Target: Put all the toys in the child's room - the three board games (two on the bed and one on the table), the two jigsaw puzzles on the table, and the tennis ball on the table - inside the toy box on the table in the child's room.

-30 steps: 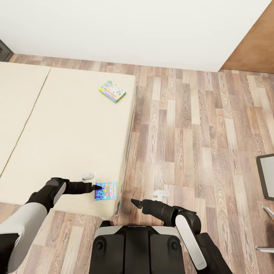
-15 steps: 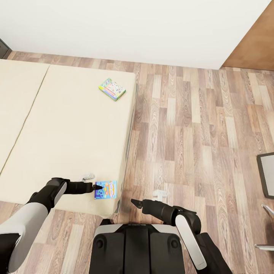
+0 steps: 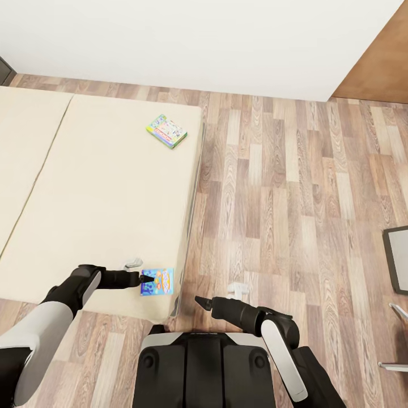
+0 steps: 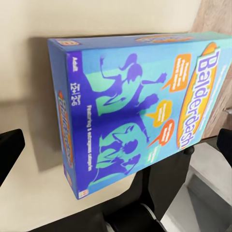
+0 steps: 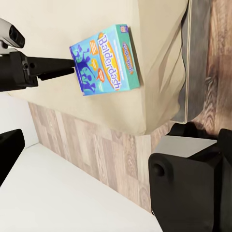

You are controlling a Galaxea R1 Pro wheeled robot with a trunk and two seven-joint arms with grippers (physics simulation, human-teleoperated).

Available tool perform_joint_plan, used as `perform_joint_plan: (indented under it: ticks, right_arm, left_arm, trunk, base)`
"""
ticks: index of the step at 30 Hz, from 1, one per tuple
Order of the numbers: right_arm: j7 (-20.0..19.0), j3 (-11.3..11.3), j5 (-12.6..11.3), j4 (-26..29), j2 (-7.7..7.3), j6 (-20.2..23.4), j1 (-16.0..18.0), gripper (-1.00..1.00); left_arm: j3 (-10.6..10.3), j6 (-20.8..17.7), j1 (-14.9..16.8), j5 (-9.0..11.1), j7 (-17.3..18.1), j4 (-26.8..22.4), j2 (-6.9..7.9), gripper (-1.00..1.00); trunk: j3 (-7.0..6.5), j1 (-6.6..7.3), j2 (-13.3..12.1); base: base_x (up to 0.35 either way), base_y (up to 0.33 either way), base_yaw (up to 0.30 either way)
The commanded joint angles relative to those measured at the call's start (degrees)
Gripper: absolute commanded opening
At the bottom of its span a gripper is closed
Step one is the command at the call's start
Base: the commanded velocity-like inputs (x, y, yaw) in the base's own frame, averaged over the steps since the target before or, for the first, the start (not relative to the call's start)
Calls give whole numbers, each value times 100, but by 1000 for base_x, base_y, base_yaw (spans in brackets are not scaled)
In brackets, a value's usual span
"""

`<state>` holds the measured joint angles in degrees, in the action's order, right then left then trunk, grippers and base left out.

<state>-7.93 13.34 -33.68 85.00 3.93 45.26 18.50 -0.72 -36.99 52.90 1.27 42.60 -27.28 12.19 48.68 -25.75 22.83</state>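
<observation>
One blue board game [image 3: 157, 282] lies at the bed's [image 3: 107, 198] lower-right corner; our left end effector [image 3: 146, 279], spread wide, reaches its left short edge, nearer than the right.

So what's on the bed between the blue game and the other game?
Nothing: in the head view, only bare beige mattress stretches from the blue Balderdash box near the bed's foot corner up to the pastel green-edged board game.
</observation>
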Motion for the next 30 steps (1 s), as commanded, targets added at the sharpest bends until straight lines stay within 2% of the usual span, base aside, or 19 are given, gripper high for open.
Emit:
perform_joint_plan:
  ticks: [1,30]
  right_arm:
    - [-31,-7,28,5,3,26,0,100]
    - [-27,-7,28,6,3,26,2,100]
  left_arm:
    - [-7,-37,1,13,11,-5,1,100]
    - [-10,-28,8,19,43,-13,-109,100]
  trunk:
    - [6,-3,9]
    - [8,-3,9]
  base:
    - [0,0,0]
    - [0,0,0]
